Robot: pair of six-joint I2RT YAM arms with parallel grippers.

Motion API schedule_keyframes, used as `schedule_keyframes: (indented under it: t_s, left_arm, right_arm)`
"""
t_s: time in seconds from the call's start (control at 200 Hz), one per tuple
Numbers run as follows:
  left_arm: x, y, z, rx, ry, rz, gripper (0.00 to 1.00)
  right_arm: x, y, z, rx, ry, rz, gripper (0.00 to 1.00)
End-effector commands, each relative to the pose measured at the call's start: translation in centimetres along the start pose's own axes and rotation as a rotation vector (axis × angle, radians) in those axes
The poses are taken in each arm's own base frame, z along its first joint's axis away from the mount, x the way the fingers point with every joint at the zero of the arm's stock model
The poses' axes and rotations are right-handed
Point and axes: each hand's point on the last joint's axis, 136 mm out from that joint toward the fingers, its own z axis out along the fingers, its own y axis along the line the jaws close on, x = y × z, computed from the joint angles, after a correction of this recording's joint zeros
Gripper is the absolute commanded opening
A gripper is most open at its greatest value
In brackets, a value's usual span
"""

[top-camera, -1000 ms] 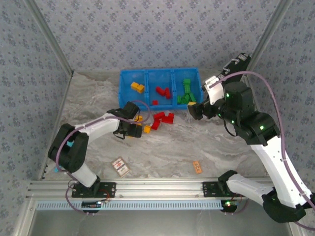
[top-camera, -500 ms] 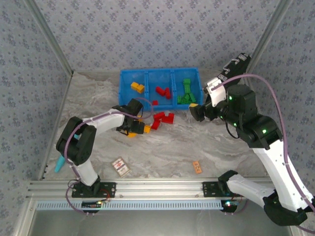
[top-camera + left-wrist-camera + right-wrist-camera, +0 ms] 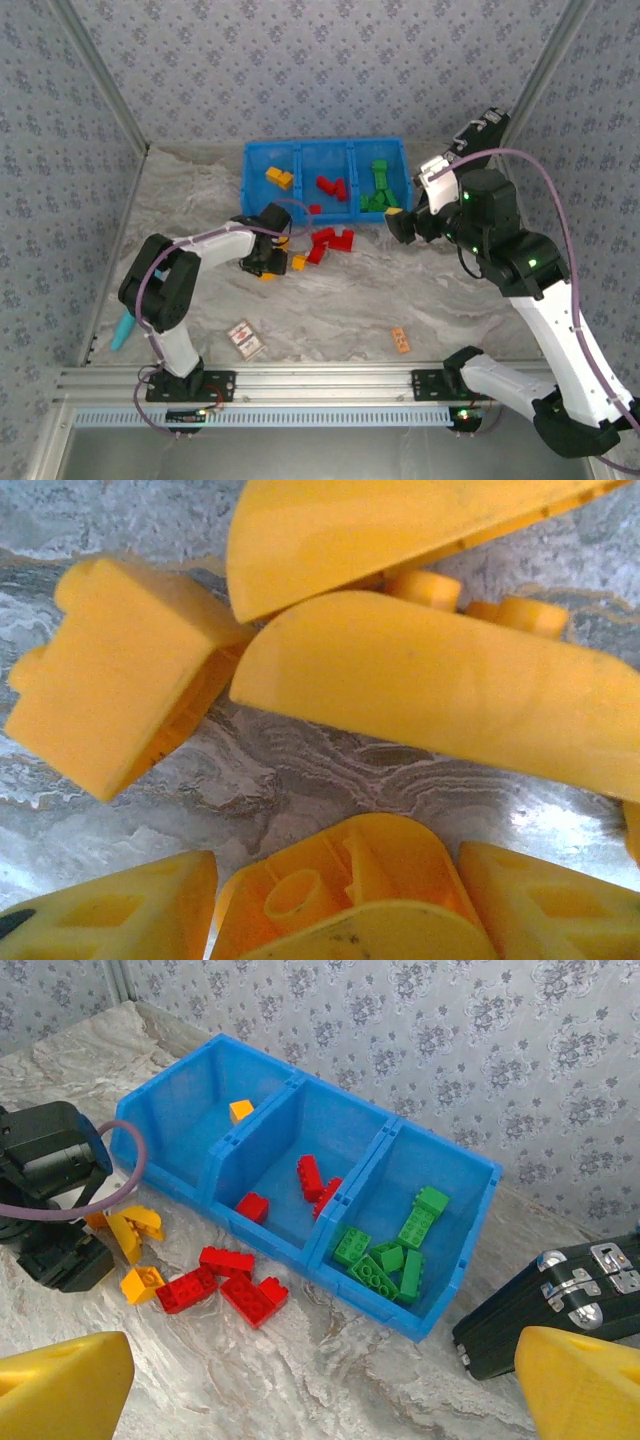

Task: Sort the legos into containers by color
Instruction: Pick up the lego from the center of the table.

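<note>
The left gripper's (image 3: 133, 1230) jaws stand narrowed about an orange lego (image 3: 427, 587) — clamped or not, cannot tell; the right gripper (image 3: 320, 1390) gapes wide, empty, near the containers (image 3: 360, 1298).

Bare worktop (image 3: 340, 300) lies open across the near middle, between the flat card (image 3: 244, 339) and the orange tag (image 3: 401, 340). Farther back the blue bin (image 3: 262, 205) bars the way. Loose red bricks (image 3: 330, 240) lie just before it, the left arm (image 3: 205, 246) reaches in from the left, and a black case (image 3: 540, 1305) sits beside its right end.
</note>
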Motion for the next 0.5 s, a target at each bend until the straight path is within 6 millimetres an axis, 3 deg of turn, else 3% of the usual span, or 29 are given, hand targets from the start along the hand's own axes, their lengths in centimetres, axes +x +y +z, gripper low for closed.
schedule_keyframes:
  t_s: [0.0, 0.115, 0.24, 0.495]
  left_arm:
    - [-0.2, 0.2, -2.1, 0.005, -0.013, -0.014, 0.56]
    - [-0.6, 0.7, -4.2, -0.003, -0.038, -0.015, 0.56]
    - [-2.4, 1.1, -7.2, 0.003, -0.110, -0.023, 0.56]
    - [-11.0, 0.8, -13.8, 0.056, -0.358, -0.055, 0.56]
  right_arm:
    - [-0.3, -0.7, 0.0, 0.031, -0.020, 0.005, 1.00]
    - [-0.3, -0.9, 0.3, 0.035, -0.018, 0.012, 1.00]
    - [-0.2, -1.0, 0.3, 0.040, -0.018, 0.015, 1.00]
    - [-0.2, -1.1, 0.5, 0.041, -0.019, 0.029, 1.00]
